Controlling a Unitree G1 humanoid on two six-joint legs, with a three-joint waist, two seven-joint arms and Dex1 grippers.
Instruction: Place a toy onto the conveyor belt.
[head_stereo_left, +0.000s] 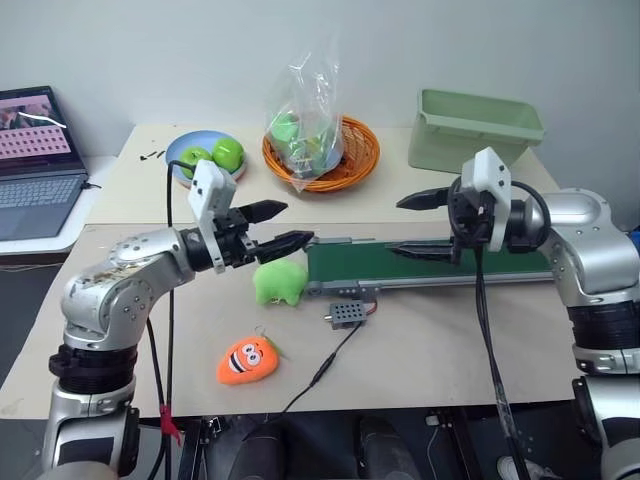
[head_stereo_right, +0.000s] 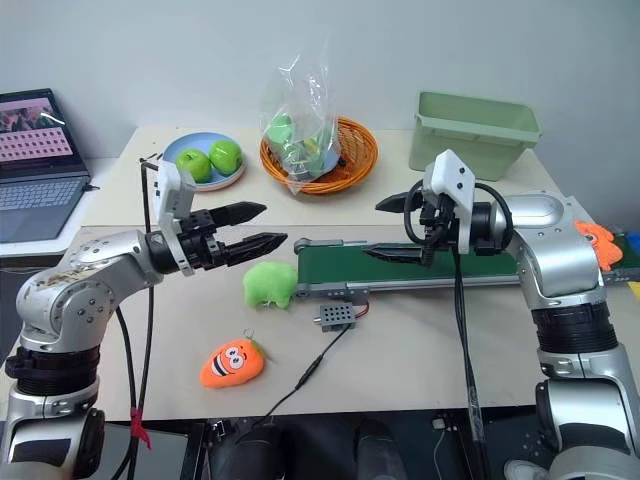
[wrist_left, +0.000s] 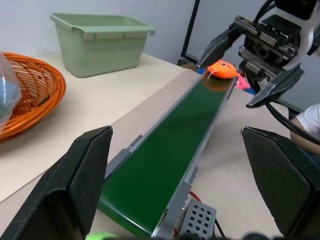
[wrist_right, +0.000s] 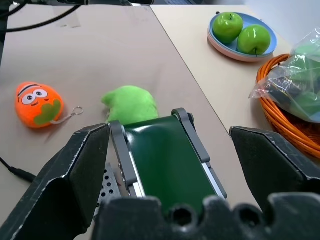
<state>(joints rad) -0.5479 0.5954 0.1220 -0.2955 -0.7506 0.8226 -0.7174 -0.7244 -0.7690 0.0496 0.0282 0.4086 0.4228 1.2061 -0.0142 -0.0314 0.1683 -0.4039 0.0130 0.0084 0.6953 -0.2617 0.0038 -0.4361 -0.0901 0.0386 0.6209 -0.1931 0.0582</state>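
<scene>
A dark-green conveyor belt (head_stereo_left: 430, 268) runs left to right across the near table. The orange toy (head_stereo_right: 594, 236) lies at its far right end, on or just beside the belt. Both grippers hover above the belt, jaws wide apart and empty: the left gripper (head_stereo_left: 276, 226) over the left end, the right gripper (head_stereo_left: 418, 226) over the middle. A green plush (head_stereo_left: 280, 281) touches the belt's left end, and a carrot plush (head_stereo_left: 247, 361) lies nearer. No readable writing.

You have the conveyor belt (head_stereo_right: 440, 268) running across the table (head_stereo_right: 420, 350), the toy (head_stereo_right: 592, 234) on its right end. A plush (head_stereo_right: 270, 284) lies at its left end, the control box (head_stereo_right: 335, 317) just in front, a carrot plush (head_stereo_right: 232, 363) nearer you.
</scene>
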